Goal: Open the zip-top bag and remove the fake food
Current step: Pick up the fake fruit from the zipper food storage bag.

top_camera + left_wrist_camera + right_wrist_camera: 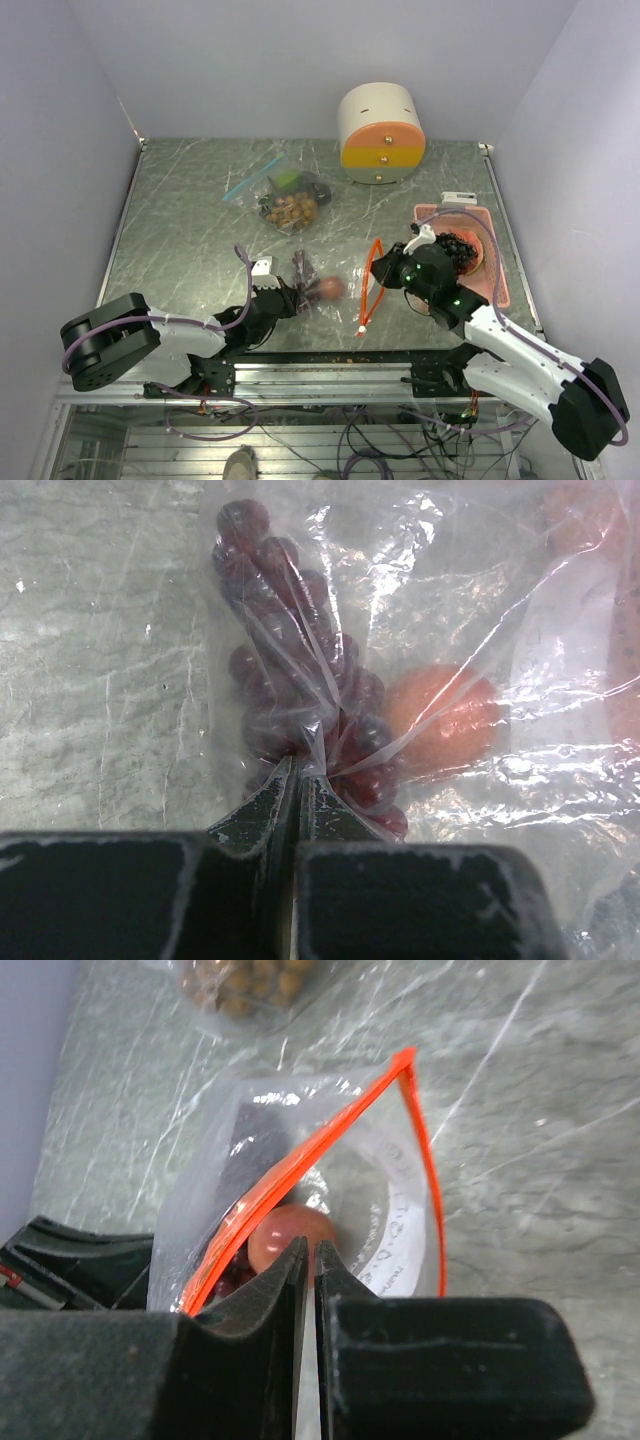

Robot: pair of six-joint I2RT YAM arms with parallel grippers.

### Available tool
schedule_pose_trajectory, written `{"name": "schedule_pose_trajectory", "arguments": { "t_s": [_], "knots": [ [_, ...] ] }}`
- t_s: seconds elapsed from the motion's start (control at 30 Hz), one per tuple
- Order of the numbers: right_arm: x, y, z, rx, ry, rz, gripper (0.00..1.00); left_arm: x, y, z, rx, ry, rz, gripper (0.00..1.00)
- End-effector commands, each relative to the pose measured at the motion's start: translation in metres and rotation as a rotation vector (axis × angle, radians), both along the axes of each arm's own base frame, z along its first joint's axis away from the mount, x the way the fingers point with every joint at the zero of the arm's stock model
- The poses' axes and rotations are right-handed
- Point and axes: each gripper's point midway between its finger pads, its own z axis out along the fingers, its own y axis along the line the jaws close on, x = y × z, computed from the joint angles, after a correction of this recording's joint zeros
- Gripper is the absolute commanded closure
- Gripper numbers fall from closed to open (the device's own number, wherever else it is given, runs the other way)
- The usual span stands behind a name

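Left wrist: left gripper (300, 768) pinches clear orange-zipped plastic bag (520, 730) — limp, slippery. Right gripper (308, 1252) closed at bag's open mouth, not gripping the zip rim (424, 1170).

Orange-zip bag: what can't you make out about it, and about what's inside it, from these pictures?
- Right wrist view: whether the right gripper holds any film of the orange-zip bag. Its own closed fingers cover the contact.
- Left wrist view: how far the purple grape bunch extends. Crinkled film and the left gripper pinching it cover part.
- Right wrist view: the print on the bag, too small to read.
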Motion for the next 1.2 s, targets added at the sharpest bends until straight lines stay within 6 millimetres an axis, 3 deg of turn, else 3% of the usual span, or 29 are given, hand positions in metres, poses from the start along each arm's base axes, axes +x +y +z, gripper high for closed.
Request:
{"name": "schedule_pose_trajectory", "arguments": {
  "t_s": [0.0,0.33,0.7,0.83,1.03,1.17],
  "knots": [
    [-0.008,0.032,0.003,0.106,0.004,0.131,0.92,-0.001,-0.005,-0.002,-0.003,0.019,-0.015,0.90],
    [-0.011,0.070,-0.021,0.126,0.018,0.259,0.63,-0.001,-0.003,-0.003,0.005,0.020,-0.014,0.90],
    [-0.006,0.102,-0.063,-0.056,0.048,0.286,0.26,-0.001,-0.004,-0.003,0.016,0.019,-0.020,0.91],
    [-0.005,0.108,-0.077,-0.090,0.067,0.297,0.21,-0.001,-0.002,-0.003,0.019,0.016,-0.016,0.90],
    [0.005,0.108,-0.088,-0.141,0.068,0.256,0.22,-0.001,-0.001,-0.002,0.024,0.015,-0.016,0.90],
    [0.012,0.104,-0.086,-0.156,0.057,0.219,0.35,-0.001,0.000,-0.002,0.025,0.013,-0.013,0.90]
  ]
}}
